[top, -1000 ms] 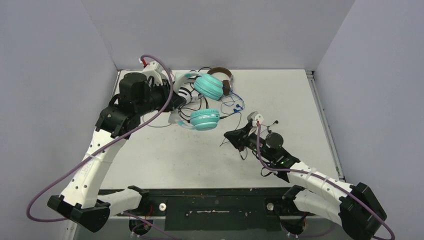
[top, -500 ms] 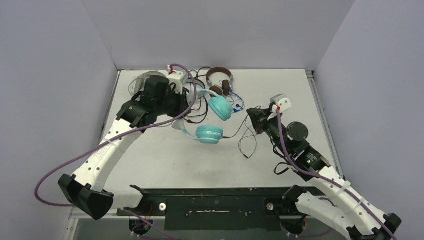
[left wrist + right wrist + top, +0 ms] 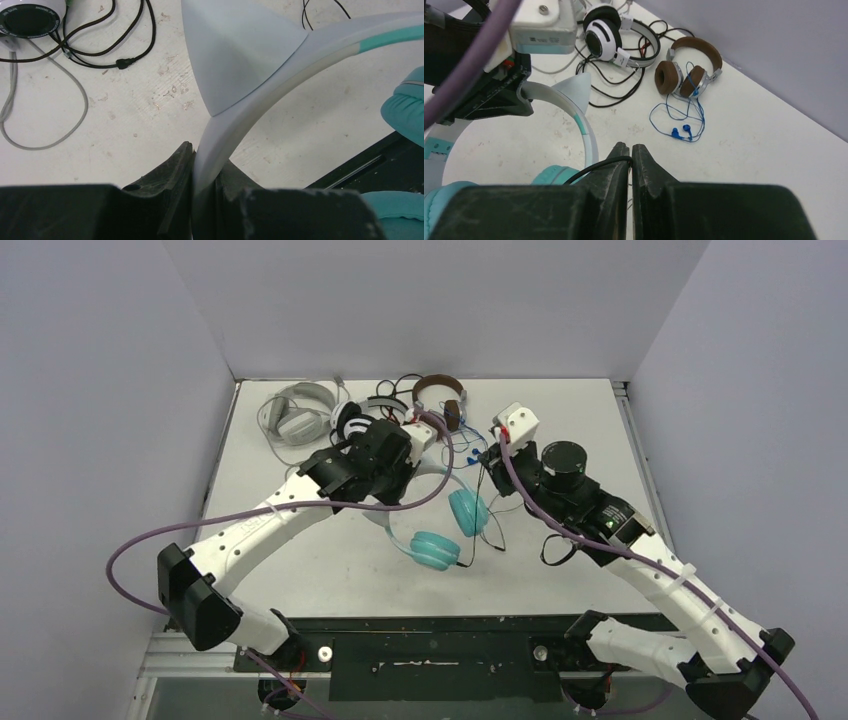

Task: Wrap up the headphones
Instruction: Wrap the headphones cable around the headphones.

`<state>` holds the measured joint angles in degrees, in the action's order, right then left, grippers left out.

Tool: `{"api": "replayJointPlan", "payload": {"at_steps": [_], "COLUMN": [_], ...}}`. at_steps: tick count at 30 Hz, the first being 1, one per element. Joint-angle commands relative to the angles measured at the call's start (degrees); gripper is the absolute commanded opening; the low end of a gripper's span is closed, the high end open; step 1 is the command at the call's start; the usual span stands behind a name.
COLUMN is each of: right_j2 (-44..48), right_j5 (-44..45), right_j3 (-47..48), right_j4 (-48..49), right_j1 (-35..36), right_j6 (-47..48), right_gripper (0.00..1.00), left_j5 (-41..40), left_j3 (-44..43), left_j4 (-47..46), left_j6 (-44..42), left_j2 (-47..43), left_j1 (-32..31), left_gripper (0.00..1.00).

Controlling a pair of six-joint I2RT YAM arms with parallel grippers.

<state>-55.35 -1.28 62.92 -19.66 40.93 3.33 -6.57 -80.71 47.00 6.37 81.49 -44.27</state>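
The light teal headphones hang from their white band point(image 3: 260, 95), and my left gripper point(image 3: 205, 157) is shut on that band. In the top view the left gripper point(image 3: 412, 465) is above the table's middle, with the teal ear cups point(image 3: 467, 512) dangling below and to the right of it. My right gripper point(image 3: 630, 149) is shut on the thin black cable point(image 3: 599, 167) that runs from a teal cup point(image 3: 554, 175). From above, the right gripper point(image 3: 490, 455) is just right of the left one. The cable's slack point(image 3: 497, 540) loops down to the table.
At the back of the table lie the brown headphones point(image 3: 689, 65) with a loose blue cable point(image 3: 679, 120), the black-and-white headphones point(image 3: 609, 35) with tangled black cable, and the pale grey headphones point(image 3: 295, 415). A grey cable point(image 3: 45, 125) curls on the table.
My left arm has carried the teal headphones from the back left towards the table's middle. My right gripper has closed on the black cable and moved from the middle up to the back right.
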Motion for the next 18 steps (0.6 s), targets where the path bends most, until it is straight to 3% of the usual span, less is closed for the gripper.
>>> {"api": "replayJointPlan", "payload": {"at_steps": [1,11,18], "right_j2": [-2.81,-6.44,-3.38], "right_j5": [2.65,10.61,11.38], "right_j3": [4.49,4.85,-1.37], "right_j4": [-4.9,-3.64,3.2], "right_j1": [2.56,5.85,4.44], "right_j6": [2.48,-1.3,-3.33], "right_gripper": [0.0,0.0,0.0], "left_j5": [-4.2,-6.97,3.81], "left_j3": [-3.32,-4.26,3.38], "left_j4": [-1.89,-7.43,-19.64], "left_j6": [-0.73,1.42,1.07], "left_j2": [1.3,5.24,-0.87], "left_j1": [-3.03,-8.11,-9.07], "left_gripper": [0.0,0.0,0.0]}}
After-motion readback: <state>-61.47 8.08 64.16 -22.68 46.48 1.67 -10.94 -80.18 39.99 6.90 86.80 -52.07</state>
